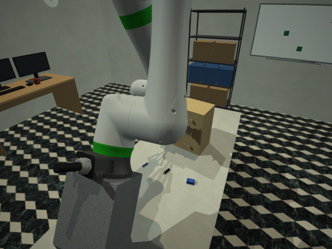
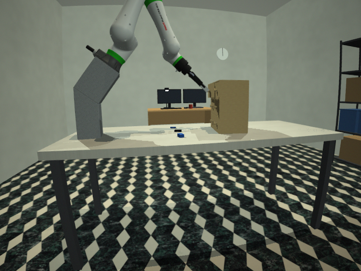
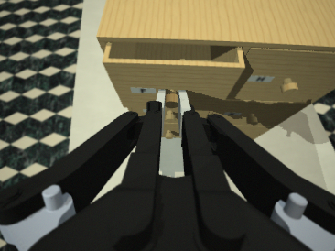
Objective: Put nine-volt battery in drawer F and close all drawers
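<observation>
The small wooden chest point(image 1: 202, 126) stands at the far end of the table; it also shows in the exterior view point(image 2: 230, 106). In the wrist view its top left drawer point(image 3: 173, 70), with the label F point(image 3: 142, 90), stands a little way out, and what shows of its inside is empty. My gripper point(image 3: 171, 101) is shut on this drawer's round knob point(image 3: 172, 100); it also shows at the chest's upper front in the exterior view point(image 2: 205, 89). A blue boxy thing, which looks like the nine-volt battery point(image 1: 190, 180), lies on the table in front of the chest, apart from the gripper.
A black cylinder point(image 1: 166, 171) and a small blue piece point(image 1: 145, 164) lie on the table near the battery. The drawer marked H point(image 3: 284, 78) to the right is pushed in, as are the lower drawers. My grey base point(image 1: 97, 204) stands at the near end.
</observation>
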